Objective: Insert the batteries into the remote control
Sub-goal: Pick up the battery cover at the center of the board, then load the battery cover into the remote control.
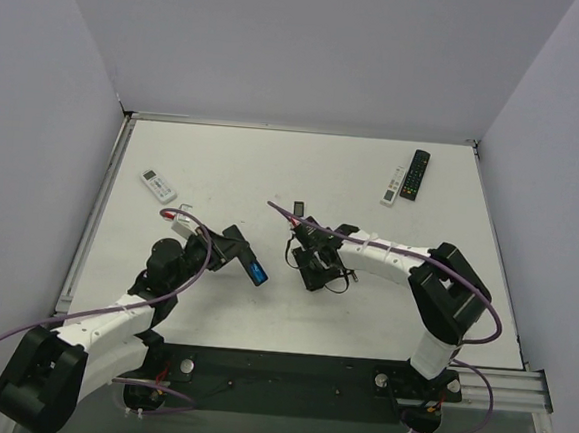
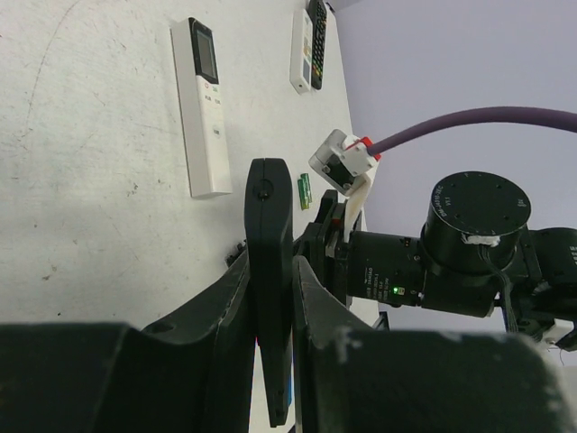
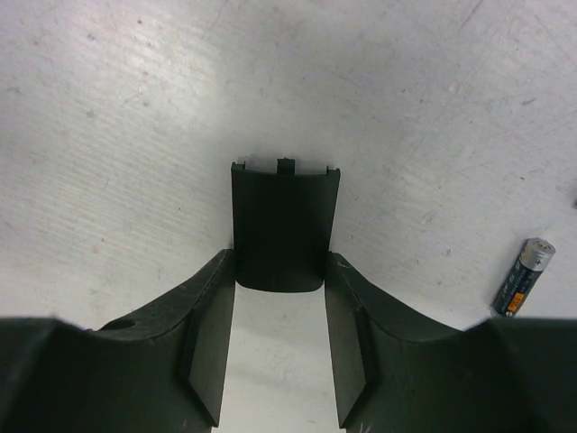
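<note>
**Squaring up on the battery cover**

Our right tool (image 3: 279,275) straddles the flat black plastic battery cover (image 3: 279,212), one finger along each long edge. We cannot tell whether it grips yet. We judge it best to close evenly and low, so the thin plate neither tips nor skates across the white surface (image 3: 135,108). One dark cylindrical battery with a metallic end (image 3: 521,278) lies apart, nearby. Our left tool (image 2: 270,280) is clenched on the slim black remote control (image 2: 269,207), held edge-on.

Cover: dark battery cover (image 3: 281,216) flat on the white worktop (image 3: 135,108), tabs pointing away.
Gripper: right gripper (image 3: 279,263) flanks its near end; contact unclear.
Beside: dark battery (image 3: 521,278), metal-tipped, well right of it.
</note>
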`<action>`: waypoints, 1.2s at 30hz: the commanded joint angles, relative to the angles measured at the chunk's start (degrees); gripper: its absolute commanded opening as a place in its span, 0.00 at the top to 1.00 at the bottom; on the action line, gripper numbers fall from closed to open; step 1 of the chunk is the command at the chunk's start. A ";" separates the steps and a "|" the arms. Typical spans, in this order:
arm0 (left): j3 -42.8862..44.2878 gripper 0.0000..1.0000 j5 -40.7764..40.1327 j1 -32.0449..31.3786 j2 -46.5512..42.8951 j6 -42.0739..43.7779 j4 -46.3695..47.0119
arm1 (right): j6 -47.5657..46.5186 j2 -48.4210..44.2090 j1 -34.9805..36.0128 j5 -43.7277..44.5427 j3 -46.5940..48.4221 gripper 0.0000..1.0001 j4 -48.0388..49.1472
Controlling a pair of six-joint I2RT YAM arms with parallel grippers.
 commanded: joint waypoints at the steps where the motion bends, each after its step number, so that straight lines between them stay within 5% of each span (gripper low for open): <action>1: 1.54 1.00 -0.07 -0.22 1.70 -3.02 7.27 | -3.40 -6.96 0.17 -0.81 1.62 0.89 -5.57; 8: 2.68 1.00 0.28 -0.31 5.48 -7.15 11.31 | -7.62 -12.60 3.15 -3.27 12.77 0.89 -13.74; 18: 4.96 1.00 -0.16 -1.45 6.98 -9.70 13.60 | -6.66 -9.35 9.75 -5.73 27.55 0.89 -22.10; 36: 7.51 1.00 -2.35 -4.18 6.10 -11.46 13.25 | -6.92 -4.25 11.07 -6.43 33.45 0.89 -25.36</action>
